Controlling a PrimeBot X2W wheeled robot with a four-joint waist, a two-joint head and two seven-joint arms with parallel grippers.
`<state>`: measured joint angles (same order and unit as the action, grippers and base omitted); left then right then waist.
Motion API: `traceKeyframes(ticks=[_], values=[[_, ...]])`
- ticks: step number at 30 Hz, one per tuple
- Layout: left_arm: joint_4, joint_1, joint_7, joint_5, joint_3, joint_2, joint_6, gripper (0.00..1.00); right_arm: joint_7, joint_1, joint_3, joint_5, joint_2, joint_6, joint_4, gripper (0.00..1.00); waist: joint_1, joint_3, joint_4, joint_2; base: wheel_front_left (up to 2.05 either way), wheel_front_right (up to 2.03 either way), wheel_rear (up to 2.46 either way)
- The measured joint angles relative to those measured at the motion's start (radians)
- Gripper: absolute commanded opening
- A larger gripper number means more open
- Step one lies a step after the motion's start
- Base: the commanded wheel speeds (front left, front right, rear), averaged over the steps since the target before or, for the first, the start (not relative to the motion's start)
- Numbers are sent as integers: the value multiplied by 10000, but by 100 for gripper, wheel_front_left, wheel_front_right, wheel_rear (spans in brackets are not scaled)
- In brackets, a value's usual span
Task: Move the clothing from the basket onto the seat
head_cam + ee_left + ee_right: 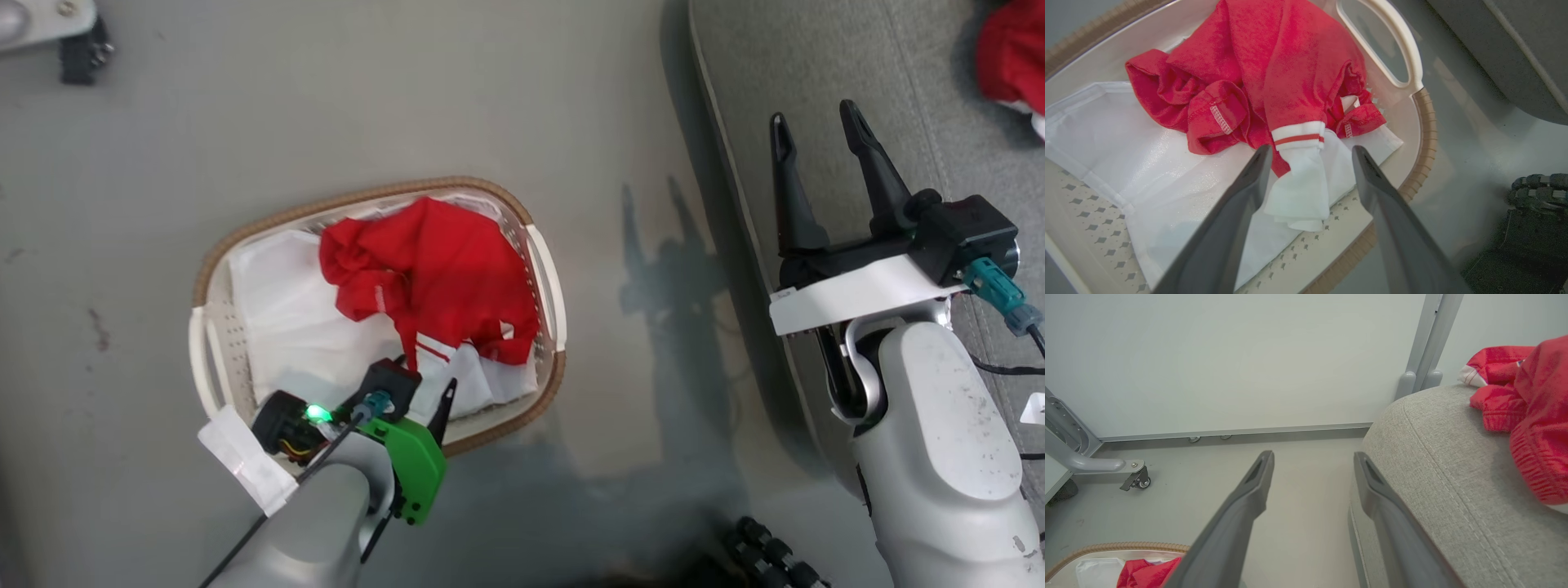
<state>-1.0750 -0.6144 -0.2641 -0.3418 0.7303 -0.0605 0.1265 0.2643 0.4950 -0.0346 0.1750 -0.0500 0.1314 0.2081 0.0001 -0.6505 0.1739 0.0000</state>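
Hovering over a smooth grey floor (326,98), your left gripper (1311,150) hangs released, holding nothing, above the near end of the oval white plastic laundry basket with perforated sides and a brown woven rim (545,278). Beyond, a pale wall (1229,355) meets the floor along a grey skirting strip. A metal frame leg on a small caster (1139,481) stands at the left of the right wrist view.

Your right gripper (813,114) is also spread wide and empty, poised over the rounded edge of the large grey fabric-upholstered seat cushion with stitched seams (816,65). A strip of bare floor separates the basket's side handle from the seat's edge, crossed by the arm's shadow.

Inside the basket, a soft red sports garment (433,269) lies crumpled on a plain white flat liner sheet (277,310), heaped toward the end nearer the seat. Its white cuff with a red stripe (1298,136) and a white panel spill toward you, lying between your left gripper's two fingers in the wrist view. Whether either finger touches the cloth cannot be told. A second red garment (1012,57) rests on the seat, well apart from the basket.
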Motion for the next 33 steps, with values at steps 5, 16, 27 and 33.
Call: traceKeyframes(ticks=[5, 16, 27, 33], values=[[-681, -537, 0, 203, 65, -105, -13, 100, 0, 198, -102, 207, 2, 0, -31, 100, 1, -811, 354, 0, 0, 0, 0], [-1250, -1228, 0, -81, -393, -247, -523, 95, 0, 545, -249, 341, 6, 0, -146, 100, 0, -1773, 912, 0, 0, 0, 0], [-159, -995, 0, -234, -886, -280, -606, 0, 0, 465, -140, 171, 10, 0, 125, 100, 0, -1352, 807, 0, 0, 0, 0], [1116, -478, 0, -213, -1337, -314, -476, 0, 0, 160, -19, -186, 12, 0, 339, 100, 0, -681, 566, 0, 0, 0, 0]])
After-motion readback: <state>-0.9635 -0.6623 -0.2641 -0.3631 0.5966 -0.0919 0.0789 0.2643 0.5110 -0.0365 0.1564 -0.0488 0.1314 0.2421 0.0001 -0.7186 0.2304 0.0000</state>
